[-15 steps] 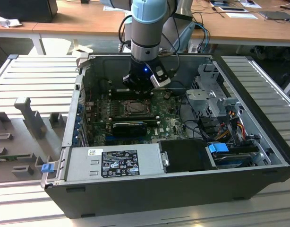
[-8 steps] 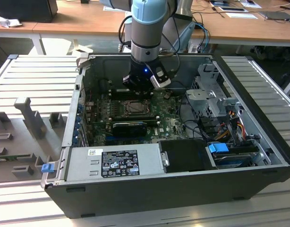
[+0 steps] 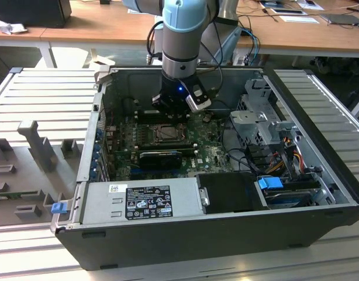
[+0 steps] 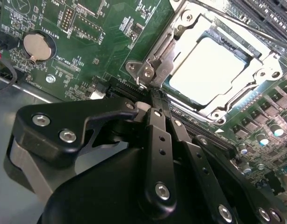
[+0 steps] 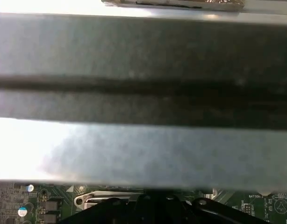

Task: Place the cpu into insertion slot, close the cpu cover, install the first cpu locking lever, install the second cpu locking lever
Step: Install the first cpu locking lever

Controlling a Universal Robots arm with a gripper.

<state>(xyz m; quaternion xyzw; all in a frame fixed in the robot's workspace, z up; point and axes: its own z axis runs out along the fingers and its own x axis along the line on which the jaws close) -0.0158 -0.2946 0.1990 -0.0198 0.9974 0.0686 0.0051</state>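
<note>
Two steps look done: the pale silver square cpu [image 4: 210,70] is seated, the thin metal cover frame [image 4: 255,77] lowered. Black gripper fingers [image 4: 158,122] are pinched together, empty, beside the socket's lever hinge [image 4: 150,70]; lever work is judged in hand.

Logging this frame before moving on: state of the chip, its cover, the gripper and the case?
cpu: seated flat in the socket.
cpu cover: down over the chip, framing it.
gripper: fingers together, holding nothing, tips just beside the cover's corner.
computer case: lying on its side, open.
</note>
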